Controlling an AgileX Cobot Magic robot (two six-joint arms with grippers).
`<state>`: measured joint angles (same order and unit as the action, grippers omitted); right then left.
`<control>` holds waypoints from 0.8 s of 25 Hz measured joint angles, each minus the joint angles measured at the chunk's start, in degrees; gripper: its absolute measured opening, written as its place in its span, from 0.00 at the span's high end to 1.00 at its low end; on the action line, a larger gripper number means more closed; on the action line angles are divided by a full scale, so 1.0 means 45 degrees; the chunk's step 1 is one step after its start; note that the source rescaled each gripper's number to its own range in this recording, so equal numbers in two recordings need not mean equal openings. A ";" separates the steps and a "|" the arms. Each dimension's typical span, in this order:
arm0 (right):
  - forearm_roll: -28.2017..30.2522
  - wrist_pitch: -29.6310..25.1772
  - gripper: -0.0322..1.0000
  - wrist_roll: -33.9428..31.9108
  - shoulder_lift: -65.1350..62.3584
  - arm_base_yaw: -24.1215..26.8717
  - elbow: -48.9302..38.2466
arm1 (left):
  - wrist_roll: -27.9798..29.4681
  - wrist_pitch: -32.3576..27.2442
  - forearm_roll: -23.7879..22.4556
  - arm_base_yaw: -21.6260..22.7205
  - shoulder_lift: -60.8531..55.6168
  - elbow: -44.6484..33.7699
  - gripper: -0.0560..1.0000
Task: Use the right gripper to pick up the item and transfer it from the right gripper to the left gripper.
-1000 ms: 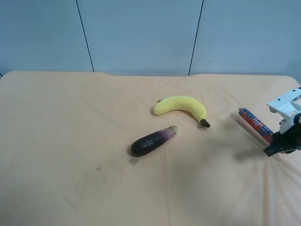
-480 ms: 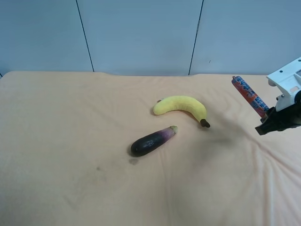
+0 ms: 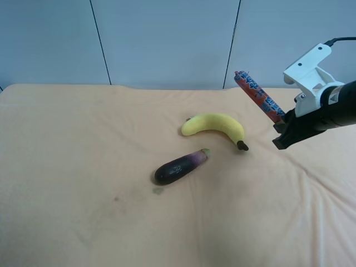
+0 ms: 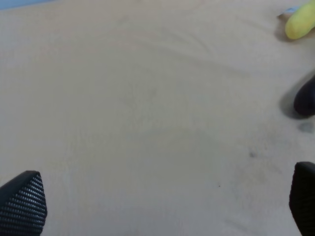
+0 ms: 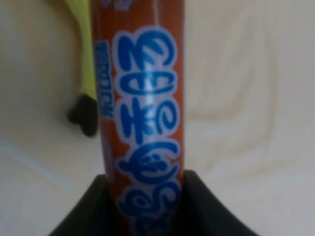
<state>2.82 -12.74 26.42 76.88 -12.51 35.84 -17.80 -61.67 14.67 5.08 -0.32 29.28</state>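
One item [image 3: 257, 95] clamped in right pincer [image 3: 280, 129], aloft

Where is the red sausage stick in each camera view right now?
Exterior high: the red sausage stick is at upper right, tilted in the air, its lower end held by the right gripper.
Right wrist: it fills the centre, rising from between the fingers.
Left wrist: not in it.
Shared landmark: the yellow banana, seen in all three views.
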 joint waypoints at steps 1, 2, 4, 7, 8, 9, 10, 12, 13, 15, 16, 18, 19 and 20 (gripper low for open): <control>-0.0107 -0.0036 0.96 0.0000 0.0000 -0.0263 0.0116 | 0.0000 0.0000 0.0000 0.0000 0.0000 0.0000 0.00; -0.0243 -0.0079 0.96 0.0000 0.0000 -0.0518 0.0236 | 0.0000 0.0000 0.0000 0.0000 0.0000 0.0000 0.00; -0.0498 -0.0153 0.96 0.0013 -0.0010 -0.0966 0.0464 | 0.0000 0.0000 0.0000 0.0000 0.0000 0.0000 0.00; -0.0628 -0.0169 0.96 0.0027 -0.0010 -0.1638 0.0797 | 0.0000 0.0000 0.0000 0.0000 0.0000 0.0000 0.00; -0.0628 -0.0169 0.96 0.0027 -0.0010 -0.1835 0.0905 | 0.0000 0.0000 0.0000 0.0000 0.0000 0.0000 0.00; -0.0718 -0.0181 0.96 0.0038 -0.0010 -0.2096 0.1009 | 0.0000 0.0000 0.0000 0.0000 0.0000 0.0000 0.00; -0.0755 -0.0181 0.96 0.0038 -0.0010 -0.2262 0.1123 | 0.0000 0.0000 0.0000 0.0000 0.0000 0.0000 0.00; -0.0767 -0.0211 0.96 0.0038 -0.0010 -0.2607 0.1340 | 0.0000 0.0000 0.0000 0.0000 0.0000 0.0000 0.00; -0.0767 -0.0226 0.96 0.0038 -0.0010 -0.2744 0.1442 | 0.0000 0.0000 0.0000 0.0000 0.0000 0.0000 0.00; -0.0806 -0.0226 0.96 0.0038 0.0001 -0.3044 0.1722 | 0.0000 0.0000 0.0000 0.0000 0.0000 0.0000 0.00; -0.0816 -0.0238 0.96 0.0038 0.0001 -0.3180 0.1875 | 0.0000 0.0000 0.0000 0.0000 0.0000 0.0000 0.00; -0.0816 -0.0243 0.96 0.0038 0.0001 -0.3414 0.2217 | 0.0000 0.0000 0.0000 0.0000 0.0000 0.0000 0.00; -0.0816 -0.0243 0.96 0.0038 0.0001 -0.3515 0.2368 | 0.0000 0.0000 0.0000 0.0000 0.0000 0.0000 0.00; -0.0816 -0.0253 0.96 0.0038 0.0001 -0.3648 0.2548 | 0.0000 0.0000 0.0000 0.0000 0.0000 0.0000 0.00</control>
<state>-0.85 -13.88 26.59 76.88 -28.93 47.31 -17.80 -61.67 14.67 5.08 -0.32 29.28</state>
